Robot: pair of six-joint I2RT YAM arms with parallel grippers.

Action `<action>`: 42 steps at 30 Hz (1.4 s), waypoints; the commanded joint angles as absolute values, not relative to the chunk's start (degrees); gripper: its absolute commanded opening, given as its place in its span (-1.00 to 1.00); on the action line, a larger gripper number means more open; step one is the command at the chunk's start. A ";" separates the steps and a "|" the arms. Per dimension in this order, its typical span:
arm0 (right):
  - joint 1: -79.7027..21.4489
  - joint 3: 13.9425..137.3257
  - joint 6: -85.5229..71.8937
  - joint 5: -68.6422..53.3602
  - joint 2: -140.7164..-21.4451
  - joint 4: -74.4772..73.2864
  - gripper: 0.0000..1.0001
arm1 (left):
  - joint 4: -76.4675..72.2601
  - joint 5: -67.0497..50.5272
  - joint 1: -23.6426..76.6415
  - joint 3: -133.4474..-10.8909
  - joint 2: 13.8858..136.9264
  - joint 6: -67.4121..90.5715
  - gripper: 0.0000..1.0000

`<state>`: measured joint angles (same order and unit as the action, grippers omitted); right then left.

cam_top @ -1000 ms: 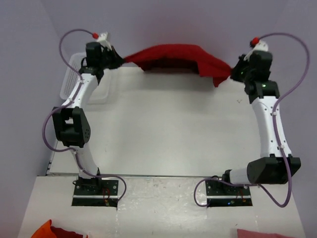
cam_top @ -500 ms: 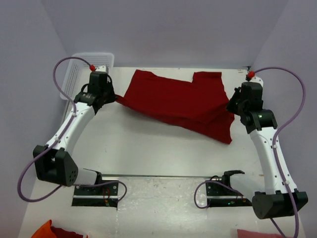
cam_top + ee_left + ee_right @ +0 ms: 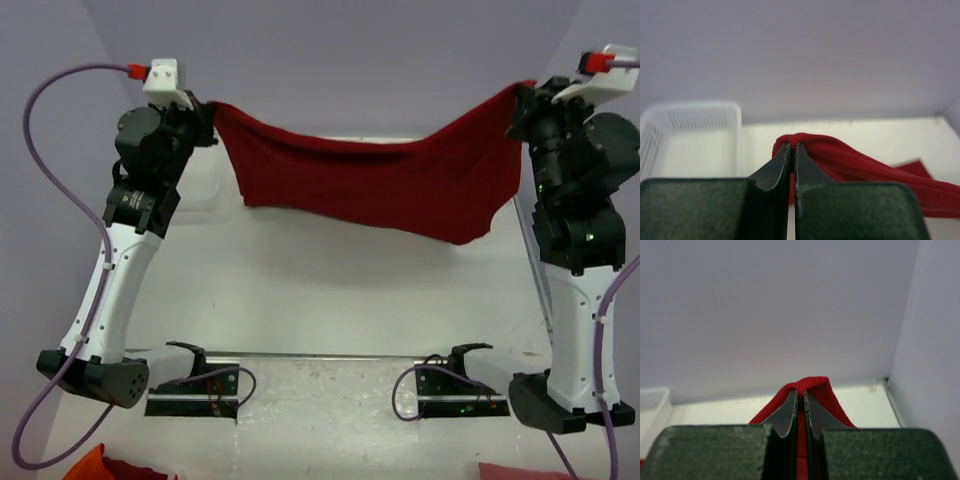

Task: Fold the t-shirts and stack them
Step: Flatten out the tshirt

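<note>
T-shirt (image 3: 370, 190): dark red, spread wide in the air over the desk (image 3: 330, 290), hung by its two upper corners between the left gripper (image 3: 205, 108) and the right gripper (image 3: 522, 95). Its top edge sags in the middle and its lower edge drops lowest toward the right. Whether that edge touches the desk cannot be told.
Near edge: an orange-and-red cloth (image 3: 100, 465) at the left and a pink cloth (image 3: 530, 470) at the right, both cut off by the frame.
Desk: white, with both arm bases at its near edge.
Left gripper: raised high at the far left, jaws closed on a bunched fold of the T-shirt's left corner. The wrist view shows red cloth pinched at the fingertips and trailing off to the right.
Right gripper: raised high at the far right, jaws closed on the right corner, with red cloth wrapped over the tips.
Basket (image 3: 690, 130): white mesh, at the far left of the desk, below and beyond the left gripper.
Wall: pale lilac, behind everything.
</note>
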<state>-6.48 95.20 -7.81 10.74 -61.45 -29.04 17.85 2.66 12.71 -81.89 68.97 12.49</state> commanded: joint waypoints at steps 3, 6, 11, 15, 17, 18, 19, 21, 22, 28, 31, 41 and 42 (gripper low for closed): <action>-7.03 121.42 -0.44 6.95 -73.55 -23.89 -1.00 | 4.92 0.45 12.66 -100.57 77.05 5.63 -1.00; -9.57 132.78 3.24 6.24 -76.90 -27.94 -1.00 | 7.63 -3.25 12.66 -110.87 80.41 5.01 -1.00; -11.16 133.96 4.92 5.89 -71.03 -27.25 -1.00 | 7.21 -4.31 12.66 -113.73 77.44 4.13 -1.00; -11.25 132.37 7.20 6.15 -68.12 -23.75 -1.00 | 4.23 -3.52 12.66 -112.15 77.16 2.82 -1.00; -11.25 131.31 8.78 6.85 -69.25 -21.81 -1.00 | 2.04 -2.90 12.66 -112.06 78.92 2.20 -1.00; -11.25 130.79 10.36 7.20 -70.04 -19.53 -1.00 | 1.24 -2.81 12.66 -112.58 81.71 1.50 -1.00; -11.16 130.17 11.33 7.21 -71.01 -18.21 -1.00 | 1.06 -2.73 12.57 -113.28 83.48 1.23 -1.00; -11.08 128.76 13.70 8.26 -74.60 -13.39 -1.00 | -2.54 -2.90 12.57 -115.83 88.75 0.27 -1.00; -10.20 128.06 13.80 7.57 -75.92 -11.45 -1.00 | -4.20 -2.47 12.57 -116.88 90.77 0.26 -1.00; -6.07 144.46 11.51 3.95 -95.86 -7.74 -1.00 | -5.60 -4.39 8.18 -141.03 113.62 -0.97 -1.00; -3.61 150.20 10.64 2.91 -103.87 -4.67 -1.00 | -11.66 -6.59 5.02 -143.69 120.83 1.83 -1.00; -0.70 151.53 6.50 0.35 -104.86 -1.05 -1.00 | -13.98 -13.10 -1.84 -148.45 122.70 9.32 -1.00; -0.70 149.09 6.42 0.35 -103.98 -0.88 -1.00 | -14.06 -13.79 -1.76 -148.01 122.00 9.40 -1.00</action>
<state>-1.50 147.59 7.16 0.01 -112.66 -9.43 -7.03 -11.53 -1.19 -144.20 128.33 7.75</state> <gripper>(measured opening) 0.015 0.009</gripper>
